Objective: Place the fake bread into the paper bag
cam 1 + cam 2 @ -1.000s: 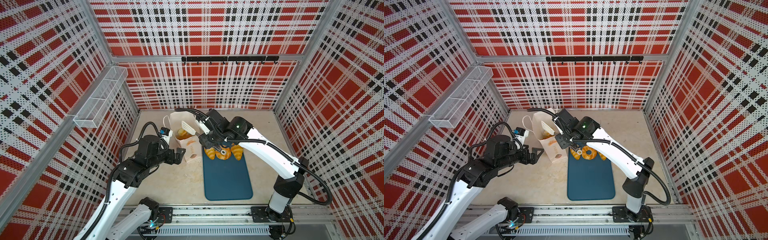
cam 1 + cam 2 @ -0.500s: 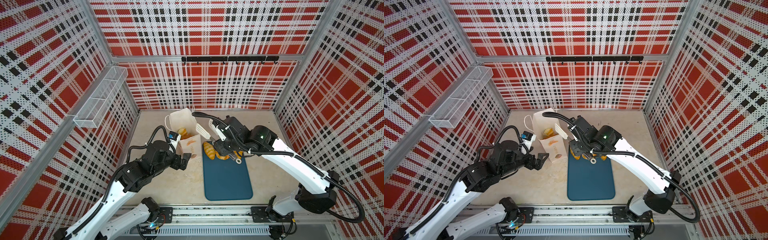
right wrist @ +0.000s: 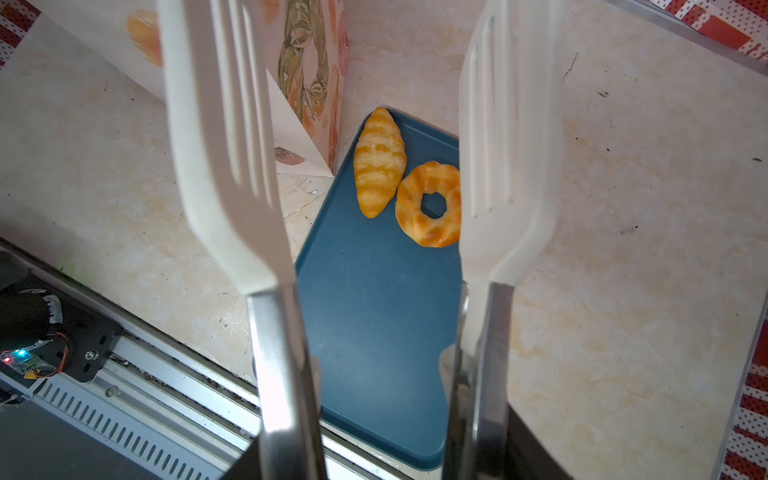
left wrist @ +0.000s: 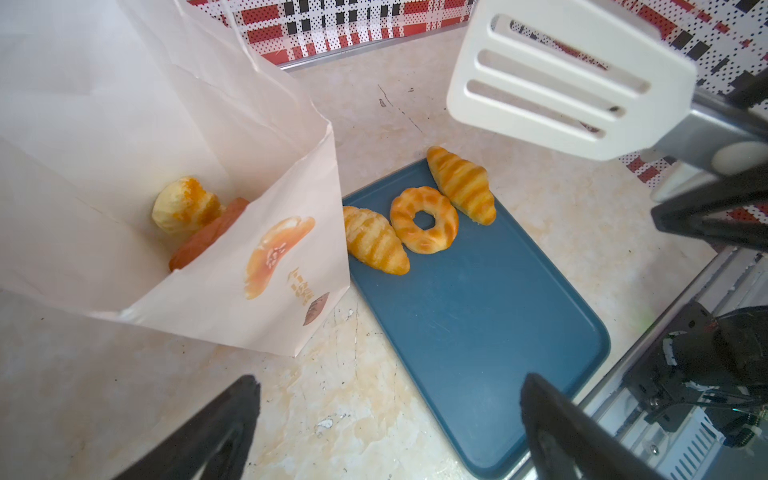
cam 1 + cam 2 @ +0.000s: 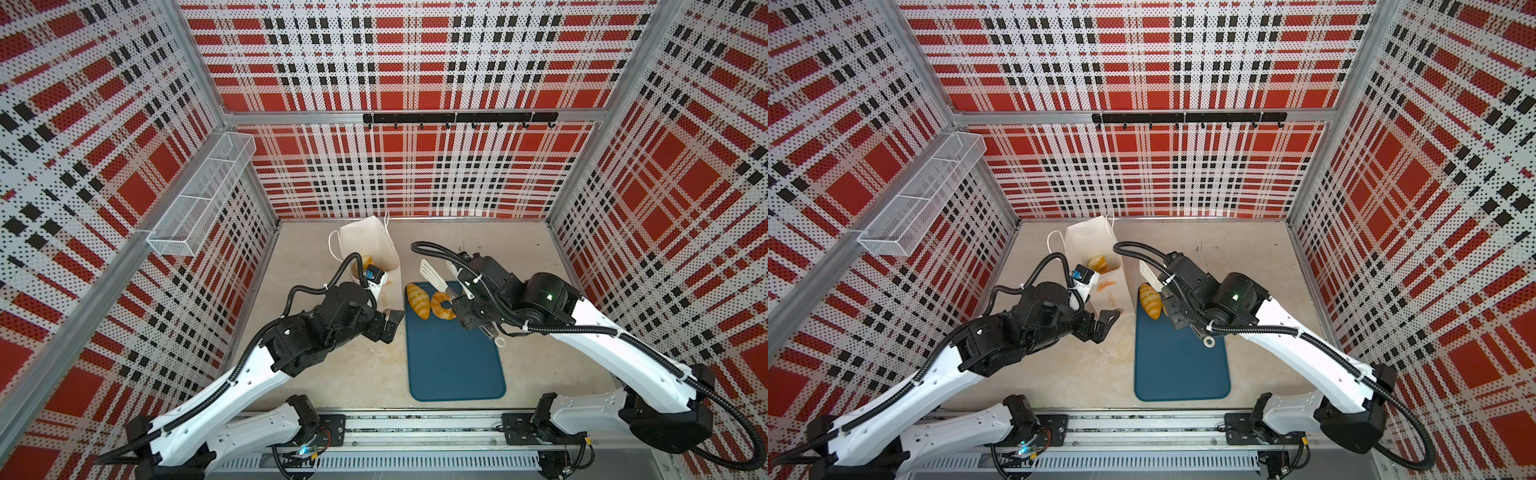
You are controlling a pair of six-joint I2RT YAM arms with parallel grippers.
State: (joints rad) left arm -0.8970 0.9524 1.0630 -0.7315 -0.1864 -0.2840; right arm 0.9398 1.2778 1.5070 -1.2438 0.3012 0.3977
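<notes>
1. Where the plaid walls (image 5: pixel 415 62) close in on three sides, a beige marbled counter (image 5: pixel 340 374) forms the floor of the cell. The wrist views show orange-brown stains and dark scuffs on it.
2. These walls are perforated panels printed in red, black and white, held in a grey metal frame.
3. A white mesh basket (image 5: pixel 199 199) hangs on the left wall, and a black hook rail (image 5: pixel 459 118) runs across the back wall. Both sit well above the counter.
4. A metal track (image 5: pixel 415 428) runs along the counter's front edge and carries both arm bases.
5. A teal tray (image 5: pixel 455 365) lies flat right of centre, its long sides running front to back.
6. The bag (image 5: pixel 368 241) stands upright at the back left with its mouth open. Its near corner is just beside the tray's far left corner.
7. Some bread (image 4: pixel 185 205) lies inside the bag, a pale yellow piece against a darker brown one.
8. On the tray's far end lie a croissant (image 4: pixel 376 241), a doughnut (image 4: pixel 424 225) and a second croissant (image 4: pixel 461 185), close together in a row.
9. The left end effector (image 5: pixel 390 325) hovers over the counter in front of the bag, its jaws spread wide and empty.
10. The right end effector (image 5: pixel 471 309) is clamped on the metal handles of the tongs (image 5: pixel 432 272). Their white slotted blades stand apart above the tray's far end with nothing between them.
</notes>
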